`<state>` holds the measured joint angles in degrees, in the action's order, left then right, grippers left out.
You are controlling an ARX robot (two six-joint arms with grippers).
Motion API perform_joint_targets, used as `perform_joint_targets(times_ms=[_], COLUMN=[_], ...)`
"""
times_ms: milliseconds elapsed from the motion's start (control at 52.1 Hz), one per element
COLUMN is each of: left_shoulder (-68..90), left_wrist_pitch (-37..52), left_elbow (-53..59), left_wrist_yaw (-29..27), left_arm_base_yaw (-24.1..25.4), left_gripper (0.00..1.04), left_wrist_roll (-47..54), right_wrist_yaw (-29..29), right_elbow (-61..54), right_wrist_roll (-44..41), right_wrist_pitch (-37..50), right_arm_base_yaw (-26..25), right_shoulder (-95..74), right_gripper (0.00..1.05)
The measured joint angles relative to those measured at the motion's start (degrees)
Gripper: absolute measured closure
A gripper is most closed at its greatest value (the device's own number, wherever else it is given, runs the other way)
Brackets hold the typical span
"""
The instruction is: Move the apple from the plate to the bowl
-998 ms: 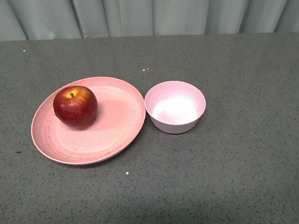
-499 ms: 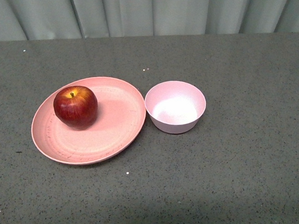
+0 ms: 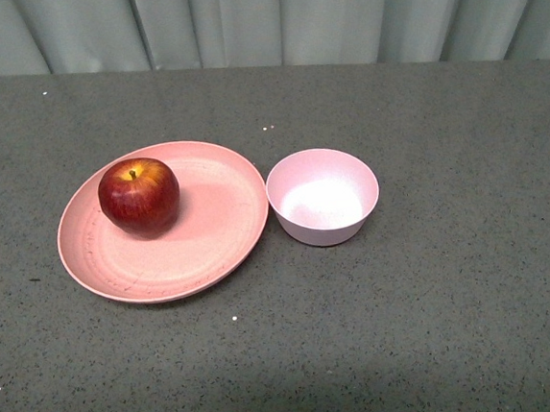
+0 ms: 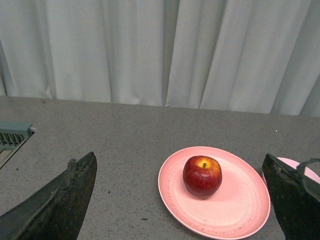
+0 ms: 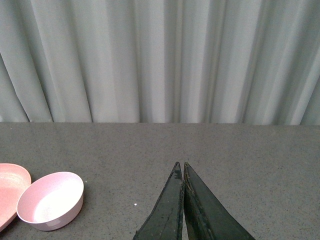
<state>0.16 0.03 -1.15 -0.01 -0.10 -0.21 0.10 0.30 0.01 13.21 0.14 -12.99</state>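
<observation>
The left gripper (image 4: 180,156) is hovering short of the plate (image 3: 209,226), jaws spread wide. The apple (image 3: 139,197), not yet lifted, is sitting on the plate's left half, stem pointing up; round, it is showing no long axis. The bowl (image 3: 327,232) is waiting empty right of the plate, perhaps touching it. Further right, the right gripper (image 5: 180,172) is idling, pressed together.

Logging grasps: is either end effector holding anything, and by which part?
Nothing held: left end effector open, right end effector shut empty; apple rests on plate.
</observation>
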Motion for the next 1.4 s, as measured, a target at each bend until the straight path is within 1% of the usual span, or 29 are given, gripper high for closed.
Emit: perform_joint_targets(times_ms=[211, 288, 326, 537, 576, 652, 710, 806, 863, 959, 979, 1036, 1074, 1094, 1151, 1228, 1286, 1305, 1343, 1362, 1381, 1401], left_shoulder=[0.0, 0.0, 0.0, 0.0, 0.0, 0.0, 0.0, 0.0, 0.0, 0.0, 0.0, 0.0, 0.0, 0.0, 0.0, 0.0, 0.1, 0.4, 2.5, 3.4, 5.4, 6.5], left_wrist_pitch=[0.0, 0.0, 0.0, 0.0, 0.0, 0.0, 0.0, 0.0, 0.0, 0.0, 0.0, 0.0, 0.0, 0.0, 0.0, 0.0, -0.1, -0.5, -2.3, -2.2, -1.5, -1.0], left_elbow=[0.0, 0.0, 0.0, 0.0, 0.0, 0.0, 0.0, 0.0, 0.0, 0.0, 0.0, 0.0, 0.0, 0.0, 0.0, 0.0, 0.0, -0.1, -0.7, -0.7, -0.8, -0.8], left_wrist_yaw=[0.0, 0.0, 0.0, 0.0, 0.0, 0.0, 0.0, 0.0, 0.0, 0.0, 0.0, 0.0, 0.0, 0.0, 0.0, 0.0, -0.7, -1.8, -7.7, -9.4, -13.0, -13.6], left_arm_base_yaw=[0.0, 0.0, 0.0, 0.0, 0.0, 0.0, 0.0, 0.0, 0.0, 0.0, 0.0, 0.0, 0.0, 0.0, 0.0, 0.0, -0.2, -0.6, -2.6, -3.1, -3.6, -3.9], left_gripper=[0.07, 0.07, 0.07, 0.07, 0.07, 0.07, 0.07, 0.07, 0.07, 0.07, 0.07, 0.07, 0.07, 0.07, 0.07, 0.07, 0.07, 0.07, 0.07, 0.07, 0.07, 0.07], left_wrist_roll=[0.0, 0.0, 0.0, 0.0, 0.0, 0.0, 0.0, 0.0, 0.0, 0.0, 0.0, 0.0, 0.0, 0.0, 0.0, 0.0, -0.1, -0.4, -1.7, -2.1, -3.0, -3.5], right_wrist_yaw=[0.0, 0.0, -0.1, -0.1, -0.1, -0.1, -0.1, -0.1, -0.1, -0.1, -0.1, -0.1, -0.1, -0.1, -0.1, -0.1, -0.1, -0.1, -0.2, -0.2, -0.2, -0.2], right_elbow=[0.0, 0.0, 0.0, 0.0, 0.0, 0.0, 0.0, 0.0, 0.0, 0.0, 0.0, 0.0, 0.0, 0.0, 0.0, 0.0, 0.0, 0.0, 0.0, 0.0, 0.0, 0.0], right_wrist_roll=[0.0, 0.0, 0.0, 0.0, 0.0, 0.0, 0.0, 0.0, 0.0, 0.0, 0.0, 0.0, 0.0, 0.0, 0.0, 0.0, 0.0, 0.0, 0.0, 0.0, 0.0, 0.0], right_wrist_pitch=[-3.3, -10.6, -12.5, -13.1, -13.1, -13.1, -13.1, -13.1, -13.1, -13.1, -13.1, -13.1, -13.1, -13.1, -13.1, -13.1, -13.1, -13.1, -13.1, -13.1, -13.1, -13.2], right_arm_base_yaw=[0.0, 0.0, 0.0, 0.0, 0.0, 0.0, 0.0, 0.0, 0.0, 0.0, 0.0, 0.0, 0.0, 0.0, 0.0, 0.0, 0.0, 0.0, 0.0, 0.0, 0.0, 0.0], right_shoulder=[3.3, 8.7, 10.5, 12.7, 12.7, 12.7, 12.7, 12.7, 12.7, 12.7, 12.7, 12.7, 12.7, 12.7, 12.7, 12.7, 12.7, 12.7, 12.7, 12.7, 12.7, 12.7], right_gripper=[1.04, 1.04, 1.04, 1.04, 0.99, 0.85, 0.78, 0.62, 0.55, 0.39, 0.37, 0.26, 0.17, 0.16, 0.08, 0.1, 0.1, 0.09, 0.09, 0.09, 0.09, 0.09])
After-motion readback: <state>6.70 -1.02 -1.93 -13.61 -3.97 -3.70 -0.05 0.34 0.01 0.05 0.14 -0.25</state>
